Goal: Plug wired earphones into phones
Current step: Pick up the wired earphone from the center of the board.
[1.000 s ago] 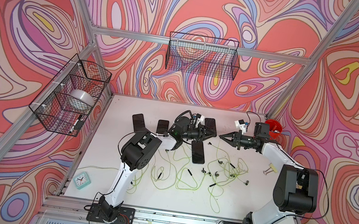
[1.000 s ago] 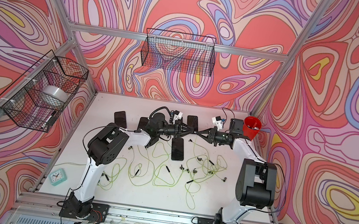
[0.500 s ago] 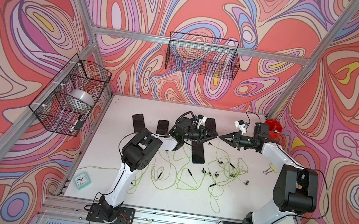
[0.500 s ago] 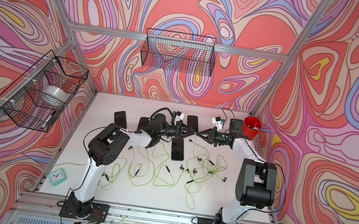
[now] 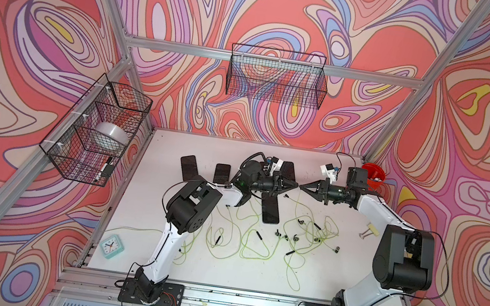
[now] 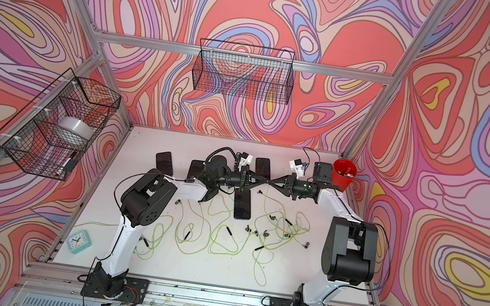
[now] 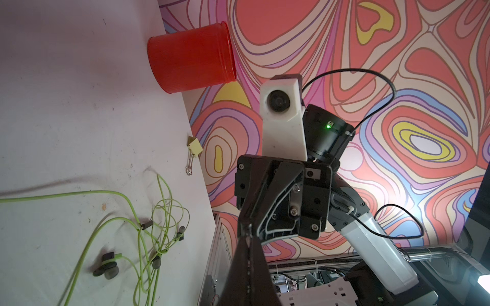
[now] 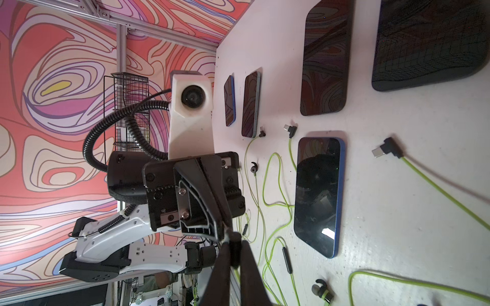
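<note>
My left gripper (image 5: 294, 186) and right gripper (image 5: 303, 188) meet tip to tip in the air above the back of the table. A dark earphone plug (image 8: 233, 245) sits between the right gripper's (image 8: 233, 249) barely parted jaws. Its metal end reaches the tips of the left gripper (image 7: 248, 234), whose jaws are pressed together. A yellow-green cable (image 5: 297, 201) hangs from the meeting point. More wired earphones (image 5: 256, 244) lie tangled on the table. Several black phones lie flat: one (image 5: 271, 208) under the left gripper, two (image 5: 191, 167) (image 5: 222, 173) at the left.
A red cup (image 5: 372, 176) stands at the back right corner. A binder clip (image 5: 368, 233) lies by the right edge and a mint clock (image 5: 112, 246) at the front left. Loose plugs (image 8: 290, 131) (image 8: 389, 148) lie near the phones. Wire baskets (image 5: 276, 79) (image 5: 96, 128) hang on the walls.
The left gripper's jaws have closed at the right gripper's tips. The right jaws have eased apart slightly. Both arms stay almost where they were.
</note>
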